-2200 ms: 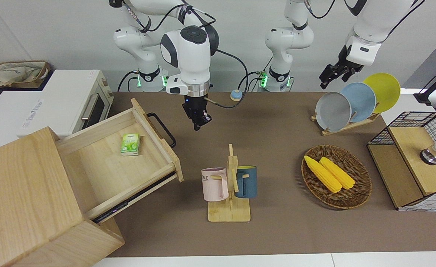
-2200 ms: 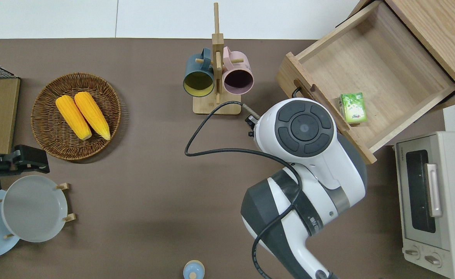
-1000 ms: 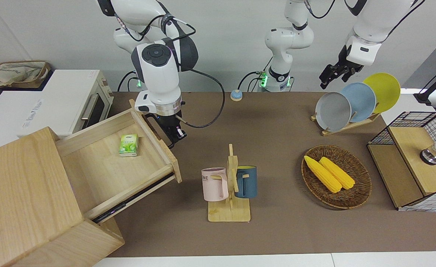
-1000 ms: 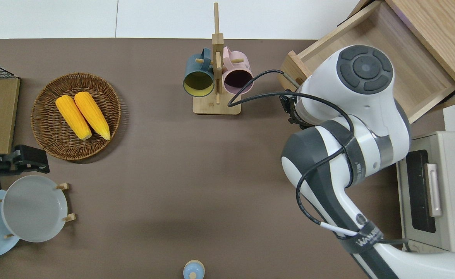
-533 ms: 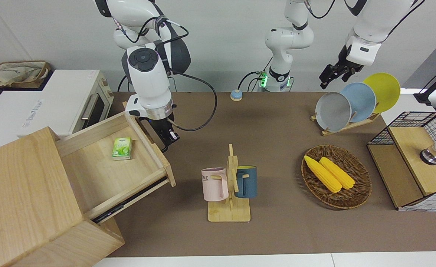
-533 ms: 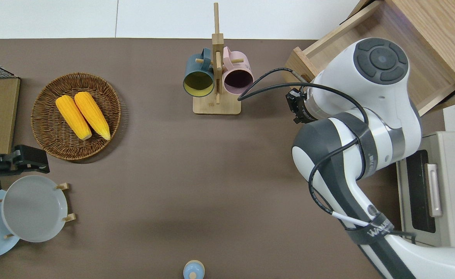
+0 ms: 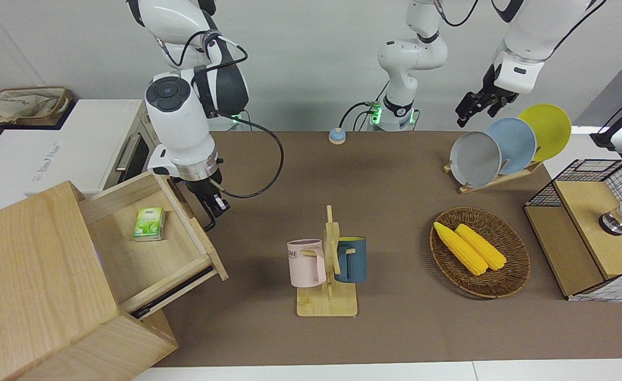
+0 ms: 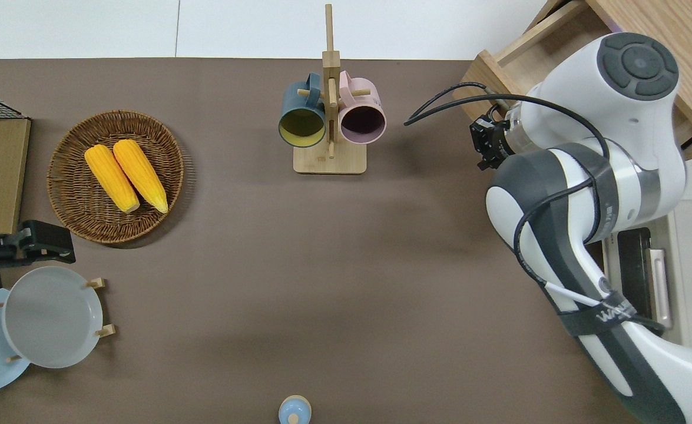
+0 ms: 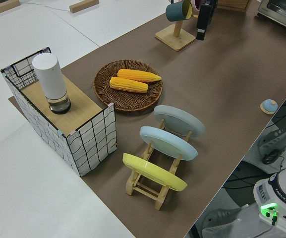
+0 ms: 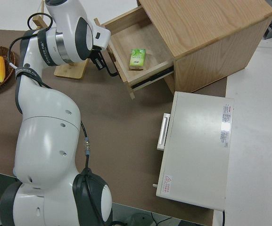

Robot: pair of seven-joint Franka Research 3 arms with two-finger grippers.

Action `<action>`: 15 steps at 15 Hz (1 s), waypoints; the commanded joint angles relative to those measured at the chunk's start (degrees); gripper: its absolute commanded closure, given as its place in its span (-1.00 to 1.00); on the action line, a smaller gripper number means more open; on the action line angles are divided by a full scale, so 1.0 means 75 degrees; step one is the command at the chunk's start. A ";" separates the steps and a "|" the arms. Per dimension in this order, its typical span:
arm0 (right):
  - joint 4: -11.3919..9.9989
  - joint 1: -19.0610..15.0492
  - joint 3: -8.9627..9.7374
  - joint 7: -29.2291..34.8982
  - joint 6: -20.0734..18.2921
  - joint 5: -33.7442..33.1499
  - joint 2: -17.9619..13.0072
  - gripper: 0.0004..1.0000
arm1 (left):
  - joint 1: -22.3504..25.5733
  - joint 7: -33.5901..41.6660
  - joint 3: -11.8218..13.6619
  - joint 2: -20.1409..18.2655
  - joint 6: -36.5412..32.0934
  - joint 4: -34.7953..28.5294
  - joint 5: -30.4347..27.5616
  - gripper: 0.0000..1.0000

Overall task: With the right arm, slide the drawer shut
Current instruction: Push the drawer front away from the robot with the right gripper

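The light-wood drawer (image 7: 157, 254) stands partly open out of the pale cabinet (image 7: 30, 264), with a green packet (image 7: 149, 223) lying inside it. In the right side view the drawer (image 10: 147, 37) shows its black bar handle (image 10: 111, 70) on the front panel. My right gripper (image 7: 216, 205) is shut and pressed against the drawer front beside the handle (image 7: 208, 223), holding nothing. From overhead the right arm hides most of the drawer (image 8: 487, 68), and the right gripper (image 8: 484, 147) sits just off its front panel. The left arm is parked.
A wooden mug rack (image 7: 327, 264) with a pink and a blue mug stands close to the drawer's front. A wicker basket (image 7: 517, 264) with two corn cobs, a plate rack (image 7: 501, 148) and a wire-and-wood box (image 7: 586, 227) fill the left arm's end. A white toaster oven (image 7: 99, 143) adjoins the cabinet.
My right gripper came to the drawer front and has moved toward the cabinet with it. The drawer has slid well in and stands less open; the green packet rode along.
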 commanded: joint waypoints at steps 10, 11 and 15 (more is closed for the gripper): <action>0.0306 -0.0726 -0.0218 -0.0639 0.0857 -0.0355 0.0513 1.00 | -0.0030 0.0072 0.0047 -0.0065 -0.0016 0.0002 -0.0039 -0.99; 0.0306 -0.0774 -0.0218 -0.0803 0.0892 -0.0483 0.0560 1.00 | -0.0030 0.0072 0.0047 -0.0065 -0.0016 0.0002 -0.0039 -0.99; 0.0469 -0.1124 -0.0265 -0.0980 0.1348 -0.0695 0.0794 1.00 | -0.0030 0.0072 0.0047 -0.0065 -0.0005 0.0002 -0.0039 -0.99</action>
